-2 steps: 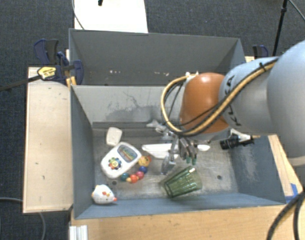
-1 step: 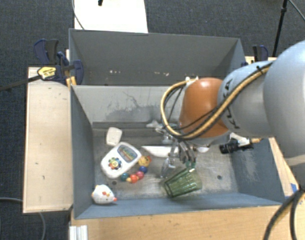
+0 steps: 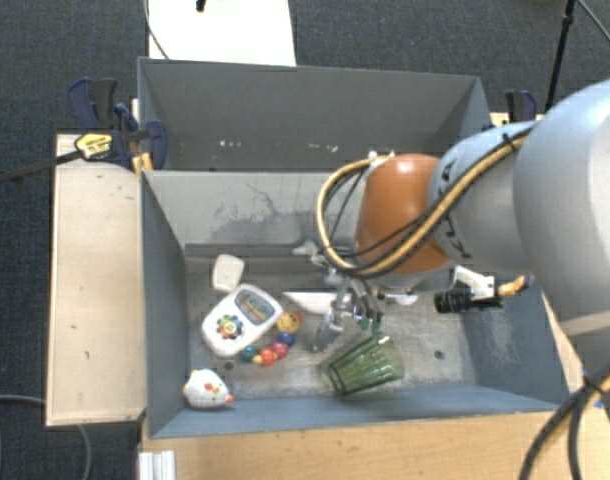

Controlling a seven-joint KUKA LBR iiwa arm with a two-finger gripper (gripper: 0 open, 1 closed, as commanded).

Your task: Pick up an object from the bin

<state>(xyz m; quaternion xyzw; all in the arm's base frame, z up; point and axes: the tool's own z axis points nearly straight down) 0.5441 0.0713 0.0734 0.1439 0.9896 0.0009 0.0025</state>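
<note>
The arm [image 3: 570, 193] enters the grey metal bin [image 3: 170, 308] from the right. Its orange wrist cover [image 3: 400, 208] hangs over the middle of the floor, and a loop of yellow and black cables [image 3: 330, 218] runs round the cover's left side.

The gripper [image 3: 347, 320] points down below the cover, low in the bin and close to the floor. From where I stand, I cannot tell whether it is open or closed, and nothing can be seen gripped in it.

Nearest thing: a green ribbed cup [image 3: 365, 366], see-through, lying on its side near the front wall, just in front of the gripper. Whether the two touch cannot be made out.

Other things close by:
- a flat white piece [image 3: 307, 298] on the floor, just to the gripper's left;
- a small yellow-orange thing [image 3: 290, 321] beside that piece.

Further left:
- a white toy with coloured buttons [image 3: 240, 318], lying flat;
- a short row of coloured beads [image 3: 268, 354] at the toy's front edge;
- a cream block [image 3: 228, 271] behind the toy, towards the back wall;
- a small white figure with red marks [image 3: 207, 389] in the front left corner, well apart from the gripper.
</note>
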